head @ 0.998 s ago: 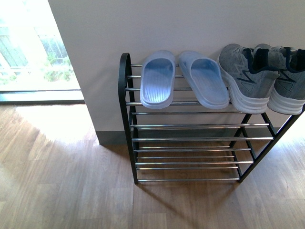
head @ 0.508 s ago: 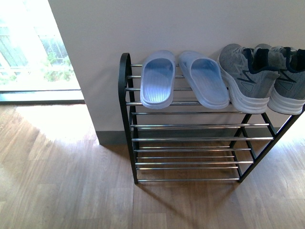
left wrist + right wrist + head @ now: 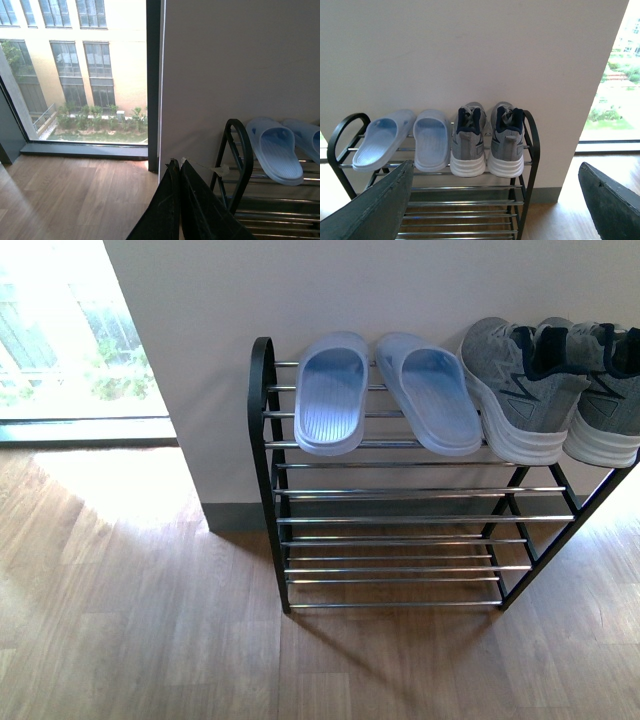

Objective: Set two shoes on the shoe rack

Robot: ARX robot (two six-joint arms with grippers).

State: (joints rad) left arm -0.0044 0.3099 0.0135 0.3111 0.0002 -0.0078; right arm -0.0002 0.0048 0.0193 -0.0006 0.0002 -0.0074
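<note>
Both grey shoes (image 3: 520,390) (image 3: 605,390) stand side by side at the right end of the shoe rack's (image 3: 400,520) top tier, heels toward me. In the right wrist view the two shoes (image 3: 467,145) (image 3: 506,142) rest on the chrome rods of the rack (image 3: 470,202). My right gripper (image 3: 496,166) is open and empty, set back from the rack, with its fingers (image 3: 385,200) wide apart. My left gripper (image 3: 175,162) is shut on nothing, off the rack's left end (image 3: 240,150). Neither arm shows in the front view.
Two pale blue slippers (image 3: 330,390) (image 3: 430,390) fill the left half of the top tier. The lower tiers hold nothing. A white wall (image 3: 350,290) backs the rack. A floor-level window (image 3: 70,350) is at the left, and wood floor (image 3: 150,620) lies in front.
The rack and shoes sit slightly higher in the front view than before, as the camera shifted a little. The shoes have not moved on the rack.
</note>
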